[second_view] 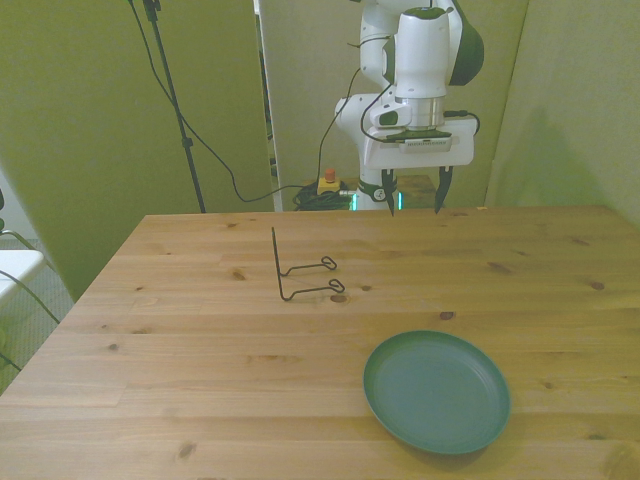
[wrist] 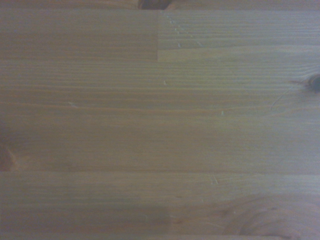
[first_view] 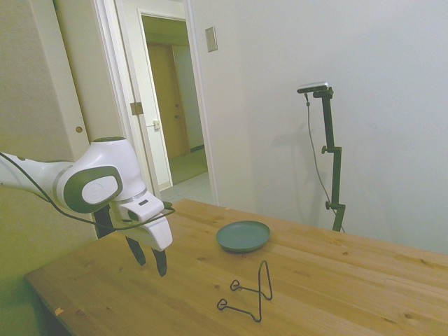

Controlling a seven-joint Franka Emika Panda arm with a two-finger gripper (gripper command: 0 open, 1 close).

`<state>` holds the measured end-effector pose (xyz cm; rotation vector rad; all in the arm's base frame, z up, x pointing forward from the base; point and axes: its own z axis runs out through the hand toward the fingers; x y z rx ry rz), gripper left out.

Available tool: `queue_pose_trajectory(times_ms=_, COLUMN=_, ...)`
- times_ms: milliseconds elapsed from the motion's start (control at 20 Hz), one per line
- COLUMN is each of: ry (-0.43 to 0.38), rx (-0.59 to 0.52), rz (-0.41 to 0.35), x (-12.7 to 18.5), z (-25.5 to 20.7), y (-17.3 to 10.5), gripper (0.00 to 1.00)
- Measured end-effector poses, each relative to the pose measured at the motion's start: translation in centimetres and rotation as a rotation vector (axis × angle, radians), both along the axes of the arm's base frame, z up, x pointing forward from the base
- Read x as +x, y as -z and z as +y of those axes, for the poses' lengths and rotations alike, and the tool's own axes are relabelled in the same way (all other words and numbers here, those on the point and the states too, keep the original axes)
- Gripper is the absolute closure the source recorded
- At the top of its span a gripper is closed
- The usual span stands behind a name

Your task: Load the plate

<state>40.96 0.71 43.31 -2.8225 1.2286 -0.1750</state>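
Plate (second_view: 437,391) is the thing to look for, and it lies flat on the wooden bench (second_view: 180,350), round and dull green, with nothing in it. In the front view it sits close to the bench's near edge. All of its rim shows in both wide views.

Away from the plate stands a thin black wire stand (second_view: 299,268). It has one tall upright bit and two little looped feet that rest on the bench. The wire is thin, but its shape is easy to make out in the side view (first_view: 249,292). It does not touch the plate.

Farther from the plate than the wire stand, the gripper (second_view: 412,196) hangs in the air above the far side of the bench. It is well apart from the plate. Its two dark fingers (second_view: 441,190) point down and stand apart with a gap between them, and they hold nothing. The white arm (first_view: 42,178) is cut off at the edge of the side view.

The wrist view shows only blurry bench wood (wrist: 160,130) with a dark knot at one edge. No plate shows in it.
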Motion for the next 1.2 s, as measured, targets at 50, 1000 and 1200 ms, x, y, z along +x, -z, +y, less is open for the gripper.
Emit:
queue_pose_trajectory(times_ms=50, ry=0.0, rx=0.0, rz=0.001, x=0.0, z=0.0, y=0.0, gripper=0.0)
queue_pose_trajectory(times_ms=1000, ry=0.239, rx=0.005, rz=-0.127, x=15.6, z=-2.3, y=-4.9, gripper=0.0)
queue_pose_trajectory(times_ms=1200, ry=0.272, rx=-0.012, rz=-0.129, x=20.1, z=-4.5, y=-4.9, gripper=0.0)
